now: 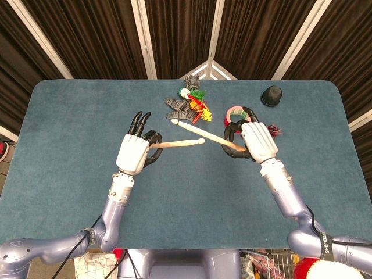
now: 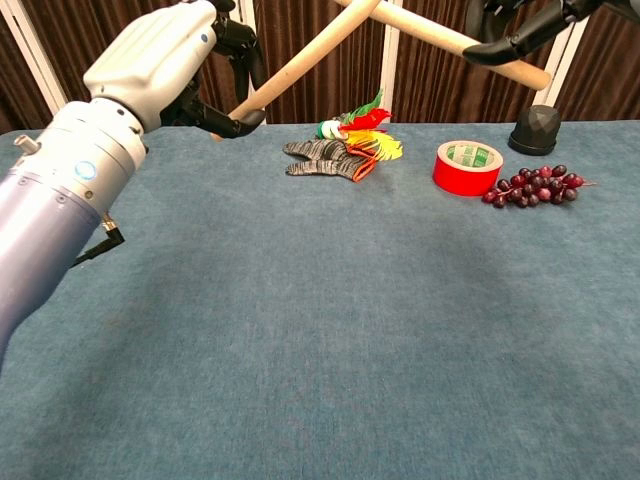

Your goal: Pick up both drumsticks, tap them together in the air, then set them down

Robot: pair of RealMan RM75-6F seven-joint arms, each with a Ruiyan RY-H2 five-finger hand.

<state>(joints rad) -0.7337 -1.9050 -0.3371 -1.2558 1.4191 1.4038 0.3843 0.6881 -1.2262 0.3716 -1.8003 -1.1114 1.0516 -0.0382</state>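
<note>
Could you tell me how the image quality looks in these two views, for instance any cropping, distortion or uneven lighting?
Head view: evenly lit and sharp, the whole table in frame, both drumsticks clear. Chest view: the left hand looms large and close to the lens, the right hand is cut off by the top edge, and the crossing drumsticks run out of frame; soft shadows lie on the cloth.
</note>
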